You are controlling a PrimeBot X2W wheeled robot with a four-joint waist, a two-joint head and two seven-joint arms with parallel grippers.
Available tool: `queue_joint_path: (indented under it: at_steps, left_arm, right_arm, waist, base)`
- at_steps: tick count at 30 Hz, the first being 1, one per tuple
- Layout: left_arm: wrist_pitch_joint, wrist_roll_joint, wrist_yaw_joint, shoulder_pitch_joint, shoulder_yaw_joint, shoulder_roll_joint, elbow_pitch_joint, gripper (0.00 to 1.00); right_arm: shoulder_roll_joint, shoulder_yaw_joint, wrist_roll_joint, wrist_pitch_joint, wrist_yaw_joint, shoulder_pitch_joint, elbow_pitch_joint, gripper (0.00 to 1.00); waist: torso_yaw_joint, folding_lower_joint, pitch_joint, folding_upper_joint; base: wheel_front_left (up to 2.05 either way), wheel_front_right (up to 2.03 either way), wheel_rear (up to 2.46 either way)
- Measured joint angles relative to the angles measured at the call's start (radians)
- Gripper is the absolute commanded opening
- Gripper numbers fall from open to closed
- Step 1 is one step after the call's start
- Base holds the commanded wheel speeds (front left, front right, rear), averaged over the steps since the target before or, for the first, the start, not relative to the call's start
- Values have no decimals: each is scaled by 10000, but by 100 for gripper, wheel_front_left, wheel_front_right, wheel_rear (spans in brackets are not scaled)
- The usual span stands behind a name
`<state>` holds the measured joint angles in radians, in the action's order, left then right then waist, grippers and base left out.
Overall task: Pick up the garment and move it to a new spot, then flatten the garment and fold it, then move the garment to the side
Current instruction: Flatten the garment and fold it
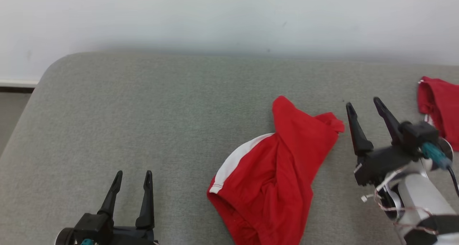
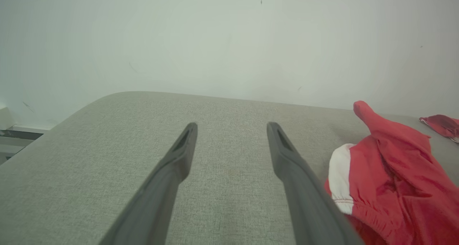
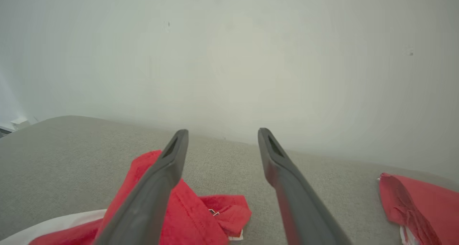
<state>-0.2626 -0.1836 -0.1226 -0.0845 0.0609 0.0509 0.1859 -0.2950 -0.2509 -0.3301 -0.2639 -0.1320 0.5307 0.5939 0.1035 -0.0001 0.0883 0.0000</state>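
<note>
1. my right pincer (image 1: pixel 363 103) is standing wide open and gripping nothing. its fingers are pointing up the worktop (image 1: pixel 161 105), just beside the garment's far right corner, and the head view is showing a sliver of grey between them and the cloth.
2. my left pincer (image 1: pixel 133 174) is gaping fully too and carrying nothing. it is hovering at the near left, well apart from the garment, with bare grey fabric showing between its fingers in the left wrist view.
3. the garment (image 1: pixel 272 180), red with a white band, is lying in a crumpled heap at the near middle-right of the worktop, with its near edge running off the bottom of the head view. one corner is sticking up in a peak and the folds are bunching over each other.
4. a second red cloth (image 1: pixel 439 105) is sitting at the far right, well apart from the garment. i am treating it as a bystander.
5. i am judging the task to be early on. the garment is resting on the worktop with neither pincer on it, so i cannot tell whether this is already its new spot. if it is, the first step is looking done.
6. the flattening is not looking started, since no edge is lying straight and no layer is lying smooth.
7. so spreading it flat, folding it and moving it to the side are all waiting.
</note>
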Motion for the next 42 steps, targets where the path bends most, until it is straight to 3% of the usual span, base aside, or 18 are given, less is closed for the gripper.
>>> queue_joint_path:
  at_steps: [10, 19, 26, 35, 42]
  left_arm:
    - [0, 104, -12, 277, -280, -2, -61, 100]
    - [0, 167, -19, 475, -426, 2, -58, 100]
    - [0, 324, -21, 627, -777, 2, -84, 100]
    - [0, 644, -17, 916, -1356, 50, -201, 100]
    - [0, 679, -21, 1036, -963, 52, -155, 100]
  right_arm:
    - [341, 1398, 433, 0, 0, -2637, -2740, 100]
    - [1045, 2278, 564, 0, 0, -4708, -4543, 100]
    - [1427, 2663, 594, 0, 0, -5800, -4970, 100]
    - [1551, 2773, 767, -2, 0, -6113, -5083, 100]
    - [1601, 2748, 780, -2, 0, -6115, -5039, 100]
  waist:
    - [-686, 0, -389, 0]
    - [-1046, -1, -745, 0]
    - [-1220, -1, -933, -1]
    - [-1252, 1, -1110, 0]
    - [-1187, 0, -1072, -1]
  base:
    - [0, 0, 0]
    - [0, 0, 0]
    - [0, 0, 0]
    - [0, 0, 0]
    - [0, 0, 0]
